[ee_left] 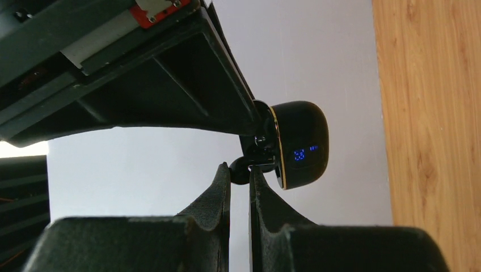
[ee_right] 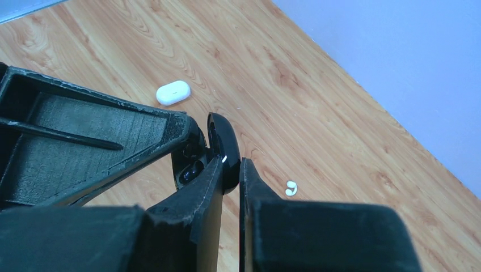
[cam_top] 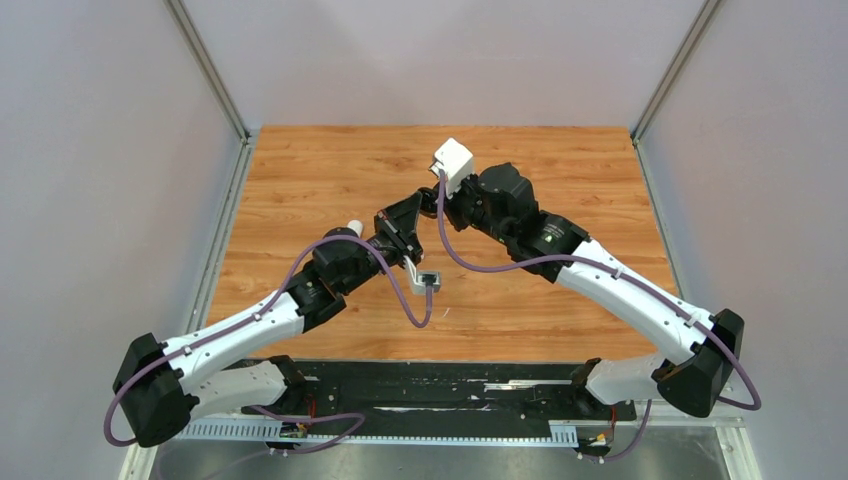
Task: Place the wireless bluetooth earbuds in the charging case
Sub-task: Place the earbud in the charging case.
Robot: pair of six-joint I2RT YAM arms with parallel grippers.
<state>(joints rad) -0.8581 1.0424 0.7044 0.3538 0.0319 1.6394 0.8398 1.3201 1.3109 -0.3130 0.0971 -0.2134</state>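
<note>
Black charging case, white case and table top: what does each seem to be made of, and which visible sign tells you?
Black charging case: likely glossy plastic, smooth shell catching a highlight. White case: probably smooth plastic, even sheen. Table top: wood or wood-look laminate; grain shows, which is unclear.

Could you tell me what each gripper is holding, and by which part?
Left fingers pinch a black earbud at their tips; right fingers clamp the black charging case by its thin glossy edge, seemingly the lid.
</note>
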